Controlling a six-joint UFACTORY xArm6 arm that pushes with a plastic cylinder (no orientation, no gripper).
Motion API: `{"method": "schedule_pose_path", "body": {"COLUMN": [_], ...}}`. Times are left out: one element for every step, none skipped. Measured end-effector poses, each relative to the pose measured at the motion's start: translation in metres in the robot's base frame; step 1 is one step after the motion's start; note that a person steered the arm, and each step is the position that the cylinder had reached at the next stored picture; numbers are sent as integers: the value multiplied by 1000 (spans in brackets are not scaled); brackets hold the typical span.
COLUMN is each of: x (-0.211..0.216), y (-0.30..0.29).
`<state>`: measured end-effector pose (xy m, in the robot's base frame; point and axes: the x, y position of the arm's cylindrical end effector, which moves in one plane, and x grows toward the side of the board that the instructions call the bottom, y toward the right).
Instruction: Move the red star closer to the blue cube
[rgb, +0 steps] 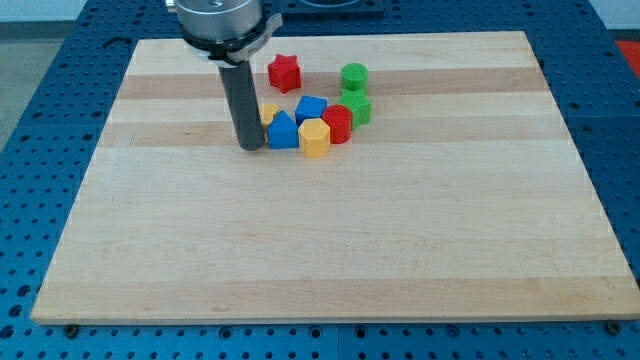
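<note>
The red star (284, 72) lies near the view's top, above and a little left of the cluster of blocks. The blue cube (310, 107) sits in that cluster, a short gap below and right of the star. My tip (250, 146) rests on the board at the cluster's left side, just left of a blue pointed block (283, 132) and below-left of the red star. A small yellow block (268, 113) is partly hidden behind the rod.
Other blocks in the cluster: a yellow hexagonal block (314, 138), a red round block (337, 125), a green star-like block (357, 108) and a green cylinder (354, 77) above it. The wooden board (330, 250) lies on a blue perforated table.
</note>
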<state>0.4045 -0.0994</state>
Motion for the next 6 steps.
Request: {"method": "schedule_pose_path", "body": {"x": [1, 3, -24, -87, -144, -176], "y": [0, -51, -113, -121, -100, -54]}}
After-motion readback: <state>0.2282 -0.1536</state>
